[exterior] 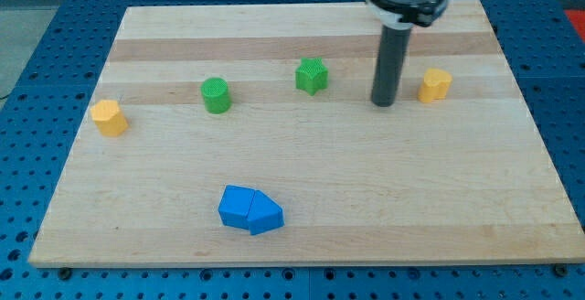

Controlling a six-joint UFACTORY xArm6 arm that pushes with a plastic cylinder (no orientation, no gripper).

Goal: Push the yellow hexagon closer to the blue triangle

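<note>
My tip [383, 104] rests on the board in the upper right. A yellow block [435, 85] stands just to its right, a small gap apart; its shape is hard to make out. A second yellow block [108, 117], which looks like a hexagon, sits near the board's left edge, far from my tip. Two blue blocks touch each other near the bottom centre. The left one [238, 206] looks squarish and the right one [266, 216] looks like a triangle.
A round green block [216, 95] and a green star-like block [312, 76] stand in a row left of my tip. The wooden board [302, 167] lies on a blue perforated table.
</note>
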